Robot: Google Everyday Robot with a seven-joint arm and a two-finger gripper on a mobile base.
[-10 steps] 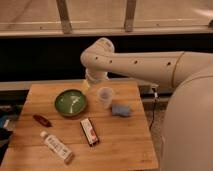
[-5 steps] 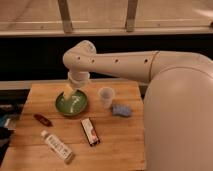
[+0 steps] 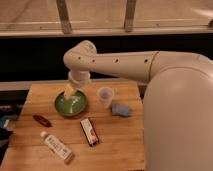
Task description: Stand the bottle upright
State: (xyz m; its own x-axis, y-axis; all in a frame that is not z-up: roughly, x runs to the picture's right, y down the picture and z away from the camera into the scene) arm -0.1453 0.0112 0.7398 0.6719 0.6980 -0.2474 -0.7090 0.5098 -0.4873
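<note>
The bottle [image 3: 56, 146], slim and white with a white cap and a pale printed label, lies on its side near the front left of the wooden table [image 3: 115, 145]. My gripper [image 3: 70, 93] hangs at the end of the white arm over the green bowl [image 3: 71, 105]. That puts it well behind the bottle and a little to its right. It looks open, and nothing is held in it.
A clear plastic cup [image 3: 105, 96] stands right of the bowl, with a blue cloth-like lump [image 3: 120, 109] beside it. A small dark red oblong object [image 3: 41, 120] lies behind the bottle, and a flat black-and-red box [image 3: 89, 131] lies to the right of the bottle. The arm's bulk fills the right side.
The arm has swung left, carrying the gripper from above the cup to above the green bowl. The objects on the table have not moved.
</note>
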